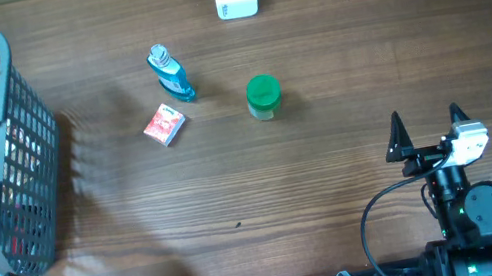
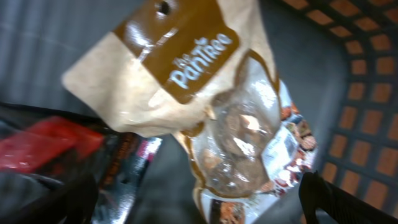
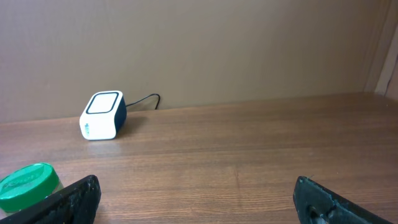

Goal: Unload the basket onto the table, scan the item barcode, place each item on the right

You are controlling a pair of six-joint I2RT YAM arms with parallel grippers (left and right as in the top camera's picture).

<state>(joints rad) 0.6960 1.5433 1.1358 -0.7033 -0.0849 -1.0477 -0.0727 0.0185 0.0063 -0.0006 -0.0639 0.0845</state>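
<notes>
Only via left wrist: snack pouch (image 2: 180,68) inside the basket (image 2: 364,93).

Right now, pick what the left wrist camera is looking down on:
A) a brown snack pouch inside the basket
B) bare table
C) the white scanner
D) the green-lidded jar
A: the left wrist view is filled by a brown snack pouch with a clear window, lying on other packets, with the basket and its mesh wall at the right.
</notes>
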